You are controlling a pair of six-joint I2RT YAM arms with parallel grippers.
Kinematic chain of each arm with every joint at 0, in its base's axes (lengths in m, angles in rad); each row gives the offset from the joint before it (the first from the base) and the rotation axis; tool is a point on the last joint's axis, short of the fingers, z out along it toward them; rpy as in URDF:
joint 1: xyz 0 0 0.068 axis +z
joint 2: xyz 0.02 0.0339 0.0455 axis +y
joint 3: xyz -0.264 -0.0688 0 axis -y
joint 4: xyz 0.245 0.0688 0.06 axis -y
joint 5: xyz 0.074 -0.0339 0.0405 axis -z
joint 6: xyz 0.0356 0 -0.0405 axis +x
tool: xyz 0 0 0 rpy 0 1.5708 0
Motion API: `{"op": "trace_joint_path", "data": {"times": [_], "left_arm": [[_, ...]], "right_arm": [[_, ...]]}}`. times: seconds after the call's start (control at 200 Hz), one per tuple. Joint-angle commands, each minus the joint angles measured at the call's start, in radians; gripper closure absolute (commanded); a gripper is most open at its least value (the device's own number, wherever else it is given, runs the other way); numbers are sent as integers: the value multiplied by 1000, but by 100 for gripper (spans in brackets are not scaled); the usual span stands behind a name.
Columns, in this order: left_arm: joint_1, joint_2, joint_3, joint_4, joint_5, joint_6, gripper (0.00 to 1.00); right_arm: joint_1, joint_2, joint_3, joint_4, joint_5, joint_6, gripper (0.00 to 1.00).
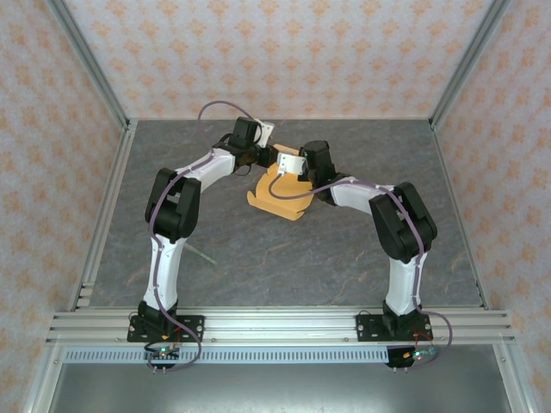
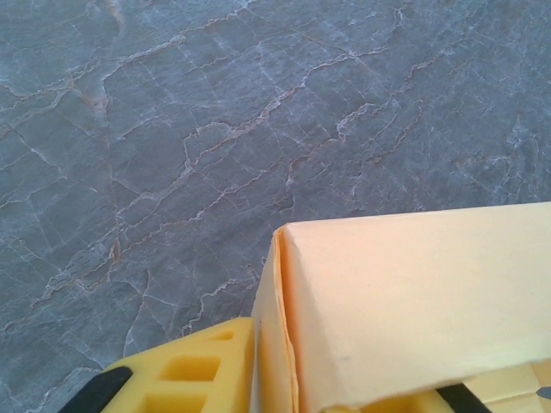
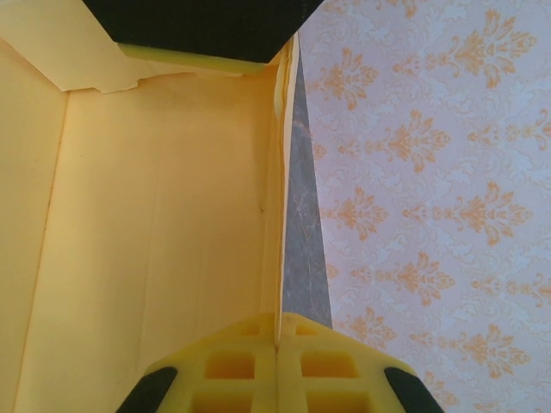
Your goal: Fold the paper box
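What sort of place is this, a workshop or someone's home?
Probably a robot test booth: left arm and right arm bolted to a metal rail, a paper box on a stone-look table, wallpapered panels on three sides.

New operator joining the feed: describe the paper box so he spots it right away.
On the grey marbled table, look to the far middle, where the left arm and right arm meet. The paper box sits between them: partly folded orange-yellow card, unlike the white-and-black arms around it.
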Motion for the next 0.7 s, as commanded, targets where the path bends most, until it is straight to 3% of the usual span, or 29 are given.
{"op": "trace_joint_path", "data": {"times": [0.0, 0.14, 0.22, 0.485, 0.611, 0.696], "left_arm": [[10, 24, 16, -6, -22, 12, 84], [10, -2, -14, 16, -30, 4, 90], [8, -22, -34, 25, -50, -1, 94], [4, -95, -99, 20, -122, 5, 100], [0, -137, -133, -2, -166, -5, 100], [-2, -168, -157, -30, -222, -34, 100]], "right_arm": [[-5, -32, 22, -53, 11, 16, 100], [-3, -32, 24, -50, 14, 21, 100], [-3, -34, 23, -48, 15, 32, 93], [7, -100, -30, -32, -4, 153, 57], [27, -198, -75, -52, -67, 324, 49], [44, -281, -86, -117, -129, 494, 35]]}}
